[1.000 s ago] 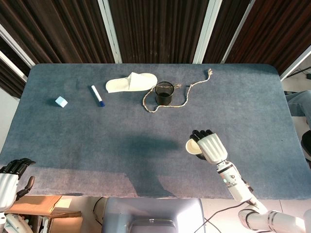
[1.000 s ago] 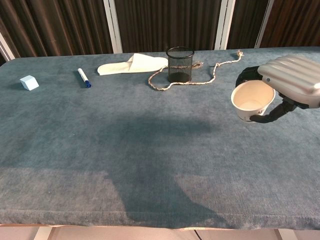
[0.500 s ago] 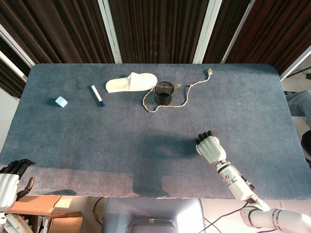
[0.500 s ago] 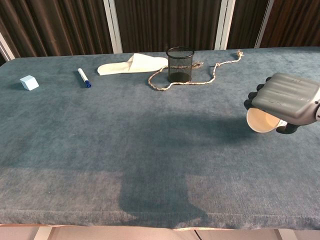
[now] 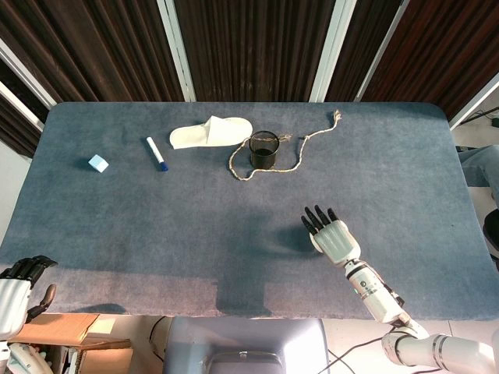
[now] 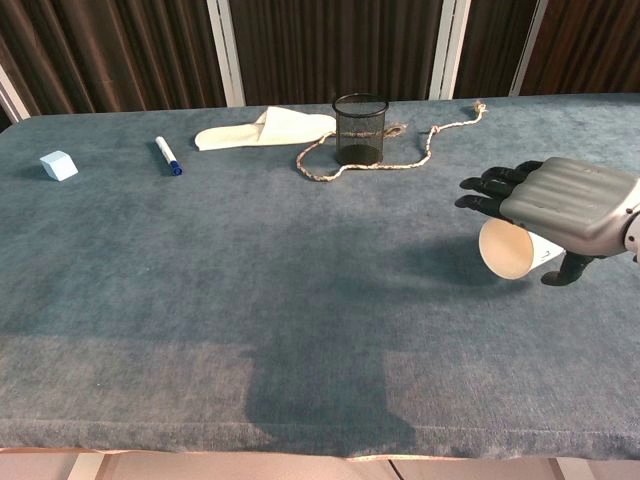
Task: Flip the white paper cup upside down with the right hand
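Since half a second ago my right hand [image 6: 565,205] has uncurled: its fingers [image 6: 492,187] now stretch out flat where they were folded over the cup [image 6: 512,249]. That white paper cup lies on its side under the palm, on the tabletop [image 6: 250,290], with its open mouth turned toward the chest camera and a little leftward. The thumb sits beside the cup's far end; I cannot tell whether the palm presses on the cup or only hovers over it. From the head view the hand [image 5: 331,234] covers the cup almost entirely.

Ahead of the fingertips there is a broad bare stretch before the mesh pot [image 6: 360,128] and the rope [image 6: 430,140] looped round it. Further left of the hand lie a slipper [image 6: 262,128], a marker [image 6: 167,155] and a small blue block [image 6: 58,165], all well apart from the cup. The tabletop's near edge runs behind the wrist.

My left hand [image 5: 17,284] hangs off the near left corner, fingers curled in, holding nothing.
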{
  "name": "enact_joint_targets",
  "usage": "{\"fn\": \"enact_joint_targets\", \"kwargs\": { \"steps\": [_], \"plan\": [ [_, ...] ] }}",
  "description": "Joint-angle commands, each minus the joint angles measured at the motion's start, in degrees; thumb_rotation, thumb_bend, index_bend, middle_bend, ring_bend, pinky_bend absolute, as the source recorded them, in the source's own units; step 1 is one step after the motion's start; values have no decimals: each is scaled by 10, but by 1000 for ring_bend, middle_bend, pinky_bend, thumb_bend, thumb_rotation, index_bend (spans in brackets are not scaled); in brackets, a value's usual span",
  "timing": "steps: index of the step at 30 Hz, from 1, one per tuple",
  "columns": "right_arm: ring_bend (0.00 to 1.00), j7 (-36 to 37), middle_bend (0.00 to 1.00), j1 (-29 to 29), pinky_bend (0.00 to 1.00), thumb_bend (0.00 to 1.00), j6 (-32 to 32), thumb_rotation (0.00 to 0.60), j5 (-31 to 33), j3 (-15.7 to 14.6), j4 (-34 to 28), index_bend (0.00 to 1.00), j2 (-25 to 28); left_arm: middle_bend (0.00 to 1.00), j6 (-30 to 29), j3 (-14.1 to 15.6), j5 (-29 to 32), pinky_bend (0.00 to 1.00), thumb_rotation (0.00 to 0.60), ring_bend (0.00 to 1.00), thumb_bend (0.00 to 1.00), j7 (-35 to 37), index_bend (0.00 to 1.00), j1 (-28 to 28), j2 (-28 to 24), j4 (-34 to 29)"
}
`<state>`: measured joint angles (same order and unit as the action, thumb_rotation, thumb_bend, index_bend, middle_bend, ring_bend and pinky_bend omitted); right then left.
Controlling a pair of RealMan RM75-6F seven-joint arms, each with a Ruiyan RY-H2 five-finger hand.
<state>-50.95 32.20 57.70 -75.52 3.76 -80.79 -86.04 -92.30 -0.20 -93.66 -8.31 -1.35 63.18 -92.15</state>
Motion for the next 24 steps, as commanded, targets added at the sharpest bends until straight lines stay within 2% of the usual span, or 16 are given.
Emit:
{"fn": "enact_joint_targets", "kwargs": {
  "steps": [1, 3, 8, 10, 12, 15, 18, 24],
  "plan": [
    [0, 58, 0, -7, 216, 276, 11, 600, -5, 2, 2, 4, 9, 314, -2, 0, -1, 534, 600, 310, 377, 0, 372, 1, 0, 0],
    [0, 102, 0, -12, 211, 262, 15, 600, -2, 6, 9, 0, 11, 314, -2, 0, -2, 534, 600, 310, 377, 0, 372, 1, 0, 0],
    [4, 150, 1, -14, 219, 259, 6, 600, 6, 11, 22, 2, 12, 314, -2, 1, -3, 534, 600, 310, 377, -1, 373, 1, 0, 0],
    [29, 283, 28, -12, 242, 259, -52, 600, 36, 25, 39, 26, 21, 314, -3, 0, -3, 534, 600, 310, 377, -1, 374, 1, 1, 1],
    [63, 371, 67, -4, 270, 259, -78, 600, 14, 24, 69, 61, 26, 314, 0, 0, 0, 534, 600, 310, 378, -3, 374, 0, 2, 2],
    [163, 441, 182, 1, 350, 258, -85, 600, -14, 17, 104, 177, 22, 314, 2, 0, 2, 534, 600, 310, 378, -4, 374, 0, 2, 1],
    [234, 479, 240, 5, 403, 259, -90, 600, -29, 11, 130, 246, 16, 315, 2, 0, -1, 534, 600, 310, 378, -7, 375, -1, 3, 1],
    [332, 493, 326, 7, 492, 281, -86, 600, -37, 5, 160, 369, 2, 315, 1, 0, -1, 534, 600, 310, 378, -7, 375, 0, 3, 1]
  ]
}}
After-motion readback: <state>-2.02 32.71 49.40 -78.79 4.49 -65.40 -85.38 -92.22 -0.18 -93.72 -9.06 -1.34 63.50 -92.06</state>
